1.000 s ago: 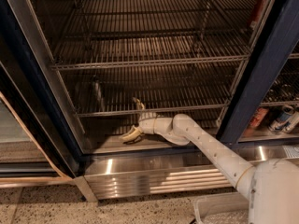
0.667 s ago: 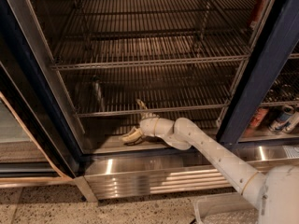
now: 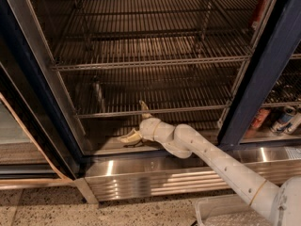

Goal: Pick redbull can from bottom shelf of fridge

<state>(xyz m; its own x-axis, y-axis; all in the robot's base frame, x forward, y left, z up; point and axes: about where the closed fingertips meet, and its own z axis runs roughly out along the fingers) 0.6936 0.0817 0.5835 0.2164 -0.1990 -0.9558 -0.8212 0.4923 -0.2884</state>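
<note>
Camera view: the redbull can [image 3: 97,96] stands upright on the bottom shelf [image 3: 188,108], left of centre and set back from the front rail. It is the only item I can make out on that rack. The claw [image 3: 132,122] sits lower and to the can's right, at the shelf's front edge and well apart from the can. Its fingers are spread wide, one pointing up past the rail and the other reaching left below it, and they hold nothing. The arm enters from lower right, over the ribbed base panel [image 3: 155,178] of the fridge [image 3: 265,74].

Judgement: the step in hand is the approach. To do it well, the claw should:
- lift clear of the front rail
- travel left and inward
- straddle the can at mid-height
- close only once the body sits between the fingers

Risks: a finger snagging the rail, or tipping the slim can.

Contents: I see only a red item at the far right on the upper racks [image 3: 155,62]. The neighbouring compartment on the right holds a few cans [image 3: 288,119] low behind the frame.
</note>
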